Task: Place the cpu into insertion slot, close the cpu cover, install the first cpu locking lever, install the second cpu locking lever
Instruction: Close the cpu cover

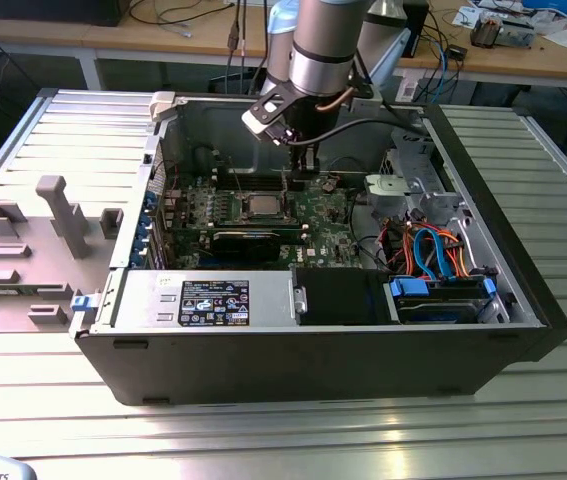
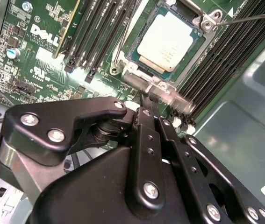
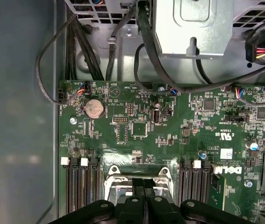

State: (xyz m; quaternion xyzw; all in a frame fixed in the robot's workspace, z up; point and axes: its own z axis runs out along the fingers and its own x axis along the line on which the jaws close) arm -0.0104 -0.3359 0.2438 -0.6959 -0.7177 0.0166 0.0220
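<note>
The cpu [image 2: 165,41], a silvery-tan flat square plate, lies nested in turn inside the open dark-grey metal computer case [image 1: 293,365], on the green circuit board [image 1: 328,215] near its middle, and flat in the silvery-rimmed square insertion slot [image 2: 131,64]; the black gripper [image 2: 144,100] hangs at the slot's edge, the cpu just beyond its tip. Its fingers [image 3: 138,186] are drawn together, with nothing clearly between them.
</note>
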